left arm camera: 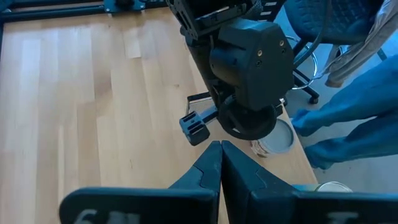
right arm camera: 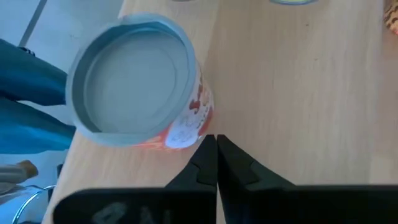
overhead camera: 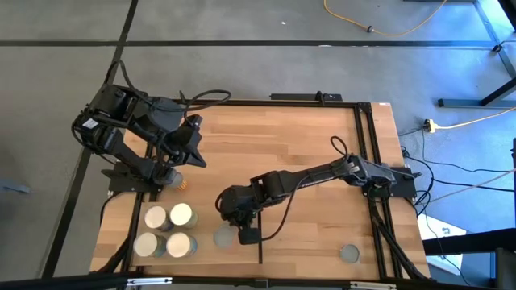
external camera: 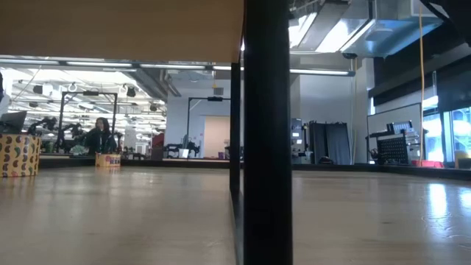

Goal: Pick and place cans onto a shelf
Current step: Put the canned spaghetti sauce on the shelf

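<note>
High view, items listed from largest down.

Table (overhead camera: 266, 137): pale planked wood in a black frame.

Shelf (overhead camera: 318, 225): smooth pale panel at the table's near left, bounded on one side by a thin black strip (overhead camera: 260, 242). One grey-topped can (overhead camera: 349, 254) stands on it near the front edge.

Left arm: folded at the table's far left corner; left gripper (overhead camera: 193, 149) hovers over bare wood, fingers pressed together, holding nothing.

Right arm: reaches across from the right edge; right gripper (overhead camera: 248, 234) sits low by the black strip, fingers closed tip to tip and empty.

Cans, cluster of four (overhead camera: 167, 231): cream-white tops, near left corner, standing touching one another. A fifth, orange-patterned can (overhead camera: 179, 182) stands just behind them at the left arm's base.

Can, single (right arm camera: 134, 84): grey recessed metal top, orange and white label, upright, just beside the right gripper's closed tips and apart from them; the same can shows in the high view (overhead camera: 223, 237).

Handling, judged: rigid metal, likely light to moderate in weight, smooth and slippery sides, prone to tipping if nudged. Best taken across the side wall at mid-height, after the fingers part.
</note>
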`<action>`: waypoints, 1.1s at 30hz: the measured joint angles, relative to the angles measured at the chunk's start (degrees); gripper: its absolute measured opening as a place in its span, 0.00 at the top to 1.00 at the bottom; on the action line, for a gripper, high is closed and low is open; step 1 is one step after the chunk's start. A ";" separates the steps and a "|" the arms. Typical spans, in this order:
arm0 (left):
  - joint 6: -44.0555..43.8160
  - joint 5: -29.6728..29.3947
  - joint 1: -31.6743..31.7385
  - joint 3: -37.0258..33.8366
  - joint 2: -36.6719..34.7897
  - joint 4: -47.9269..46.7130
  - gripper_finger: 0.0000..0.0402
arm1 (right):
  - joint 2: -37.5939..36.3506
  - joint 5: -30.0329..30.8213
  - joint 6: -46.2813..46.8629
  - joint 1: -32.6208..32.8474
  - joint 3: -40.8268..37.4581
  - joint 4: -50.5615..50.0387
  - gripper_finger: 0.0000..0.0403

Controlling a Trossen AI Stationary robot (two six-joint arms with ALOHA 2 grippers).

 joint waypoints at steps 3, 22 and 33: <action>-0.02 0.00 0.00 0.00 0.00 0.00 1.00 | -0.02 0.21 -0.15 0.03 0.00 -0.33 1.00; 0.02 0.00 0.01 0.00 0.00 0.00 1.00 | -0.42 -3.67 -0.86 0.05 0.00 0.62 1.00; -0.25 -0.02 0.01 0.00 0.00 0.00 1.00 | -0.20 -6.70 -6.15 0.05 0.00 2.12 1.00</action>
